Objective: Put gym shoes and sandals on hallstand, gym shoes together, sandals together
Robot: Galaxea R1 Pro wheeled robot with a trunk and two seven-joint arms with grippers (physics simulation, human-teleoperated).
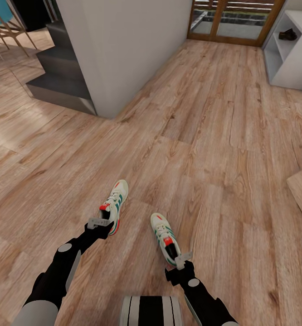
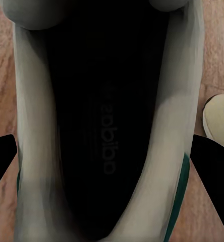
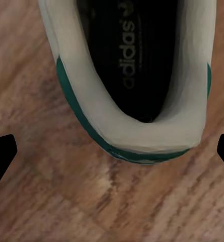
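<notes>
Over the corridor floor [image 1: 205, 136], near the grey wall corner [image 1: 108, 113], the left gripper [image 1: 100, 224] and right gripper [image 1: 180, 261] are each sitting at one gym shoe's heel [image 1: 116, 204] [image 1: 165, 237]; I cannot tell how wide they are opening.

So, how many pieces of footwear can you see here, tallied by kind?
Gym shoes: 2, the left one held up in the left gripper and the right one on the floor.
Dark footwear on the white shelf unit: 1, kind unclear.
Total: 3
</notes>
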